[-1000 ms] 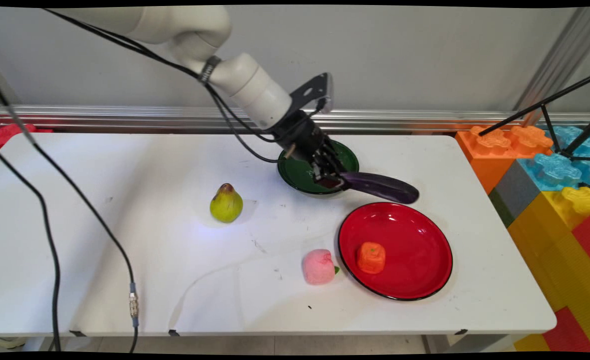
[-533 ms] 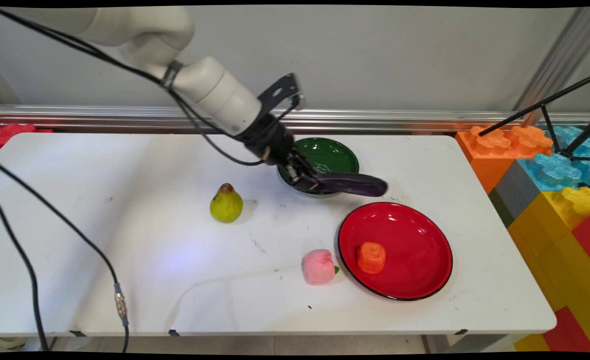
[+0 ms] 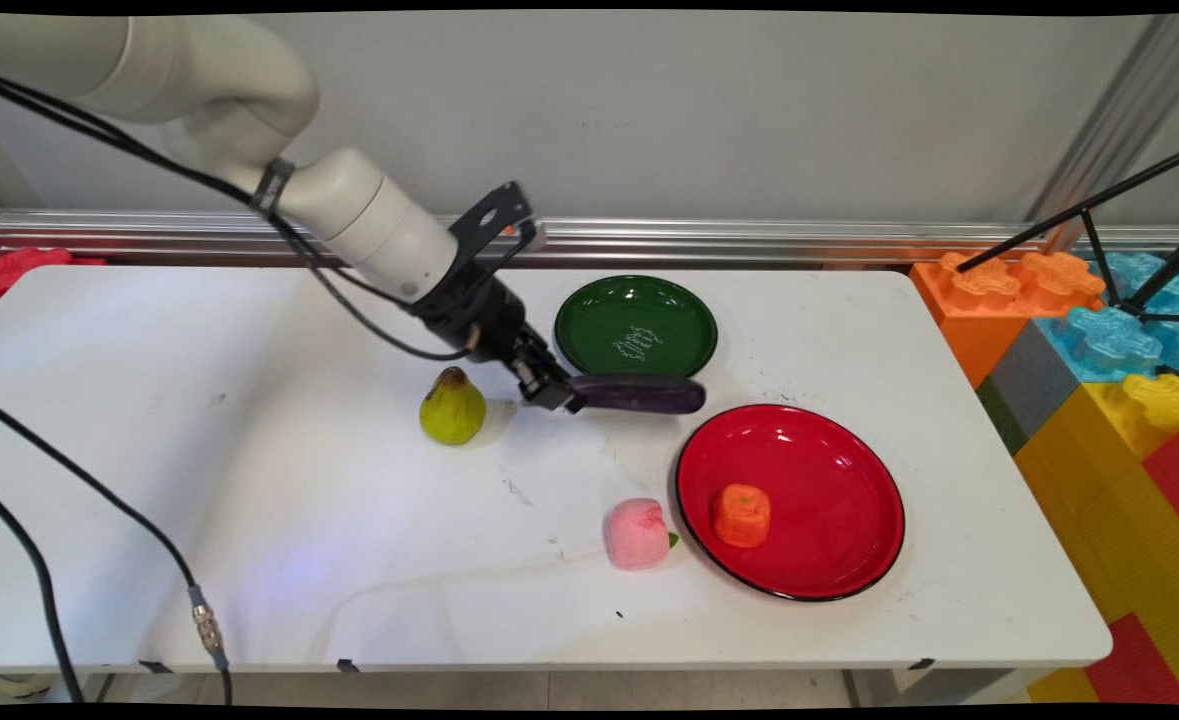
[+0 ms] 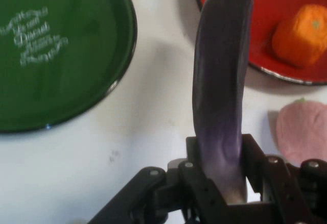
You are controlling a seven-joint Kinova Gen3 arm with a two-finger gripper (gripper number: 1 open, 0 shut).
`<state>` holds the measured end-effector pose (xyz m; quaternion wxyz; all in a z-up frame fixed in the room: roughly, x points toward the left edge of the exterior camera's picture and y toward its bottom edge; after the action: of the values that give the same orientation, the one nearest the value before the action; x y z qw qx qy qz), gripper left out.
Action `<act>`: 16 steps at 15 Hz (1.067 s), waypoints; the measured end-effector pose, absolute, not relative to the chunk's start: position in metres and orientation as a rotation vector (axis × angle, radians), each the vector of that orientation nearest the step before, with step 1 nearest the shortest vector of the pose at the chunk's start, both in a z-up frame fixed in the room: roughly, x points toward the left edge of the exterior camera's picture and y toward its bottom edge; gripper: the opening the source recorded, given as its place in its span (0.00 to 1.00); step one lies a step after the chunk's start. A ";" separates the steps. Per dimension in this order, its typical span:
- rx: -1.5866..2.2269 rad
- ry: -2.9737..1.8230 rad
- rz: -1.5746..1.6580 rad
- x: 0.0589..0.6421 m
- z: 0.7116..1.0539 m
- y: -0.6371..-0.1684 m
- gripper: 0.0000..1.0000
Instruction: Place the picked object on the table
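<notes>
A robot lab: a white robot arm (image 3: 369, 220) over a bare white tabletop (image 3: 249, 500), toy fruit, big plastic building blocks (image 3: 1099, 370), aluminium rails (image 3: 849, 240).

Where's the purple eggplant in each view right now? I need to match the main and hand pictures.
Main view: eggplant lies level just right of centre, held at its left end by the gripper, below the green plate.
Hand view: eggplant rises from the gripper at bottom centre.
Shared landmark: the green plate, upper left in the hand view.
</notes>
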<state>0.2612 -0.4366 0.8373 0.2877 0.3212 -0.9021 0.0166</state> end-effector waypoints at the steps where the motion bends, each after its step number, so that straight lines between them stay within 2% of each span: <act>1: 0.872 -2.413 0.031 0.265 0.832 -0.433 0.00; 16: 1.014 -2.404 0.002 0.280 0.778 -0.439 0.00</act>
<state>0.2797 -0.4394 0.7780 0.2632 0.3751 -0.8888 0.0007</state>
